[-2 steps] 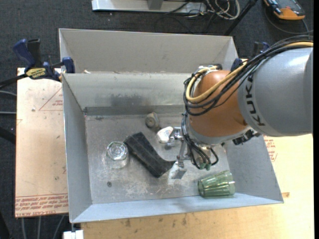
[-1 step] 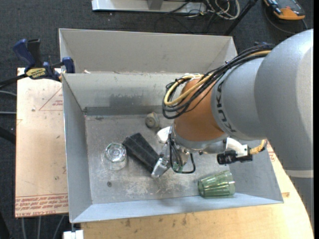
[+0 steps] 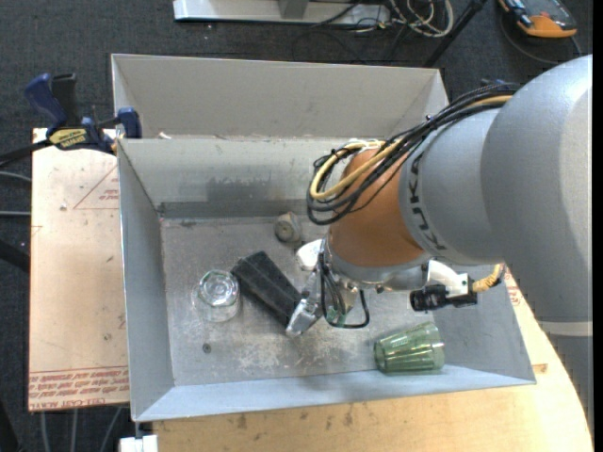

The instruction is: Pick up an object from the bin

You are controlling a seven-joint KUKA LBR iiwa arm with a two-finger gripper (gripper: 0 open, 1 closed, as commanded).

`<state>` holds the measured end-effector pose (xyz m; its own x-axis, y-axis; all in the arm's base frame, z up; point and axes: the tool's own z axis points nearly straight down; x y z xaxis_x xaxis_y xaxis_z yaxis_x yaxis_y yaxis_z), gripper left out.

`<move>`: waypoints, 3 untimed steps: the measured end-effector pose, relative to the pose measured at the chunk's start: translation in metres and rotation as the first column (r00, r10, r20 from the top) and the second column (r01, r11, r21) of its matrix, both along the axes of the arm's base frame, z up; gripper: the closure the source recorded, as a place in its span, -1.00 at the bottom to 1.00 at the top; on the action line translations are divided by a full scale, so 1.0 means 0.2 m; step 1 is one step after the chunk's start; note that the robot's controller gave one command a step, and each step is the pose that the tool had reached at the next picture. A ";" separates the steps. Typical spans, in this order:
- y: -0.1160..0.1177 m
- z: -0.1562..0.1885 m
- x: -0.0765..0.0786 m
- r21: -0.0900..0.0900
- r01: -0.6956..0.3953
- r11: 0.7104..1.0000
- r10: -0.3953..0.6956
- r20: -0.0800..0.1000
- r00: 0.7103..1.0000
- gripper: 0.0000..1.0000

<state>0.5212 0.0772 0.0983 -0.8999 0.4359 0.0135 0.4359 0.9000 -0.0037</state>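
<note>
Grey metal bin (image 3: 143, 281) holds four loose things beneath the arm's orange-covered wrist (image 3: 372, 224): one black oblong block (image 3: 262, 282) lying slantwise mid-floor, one green cup (image 3: 410, 349) on its side by the front wall, one clear glass (image 3: 217, 292) just left of the block, and one small brownish round piece (image 3: 285, 225) near the back wall. The gripper (image 3: 301, 316) sits at the block's lower right end, seemingly touching it. Whether it is spread or closed cannot be told.
</note>
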 end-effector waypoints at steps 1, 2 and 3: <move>0.01 0.11 0.01 -0.003 -0.003 1.000 0.003 0.011 1.000 1.00; 0.02 0.37 -0.06 -0.004 -0.016 1.000 0.016 0.005 1.000 1.00; 0.04 0.19 -0.02 -0.003 -0.007 1.000 0.007 0.010 1.000 1.00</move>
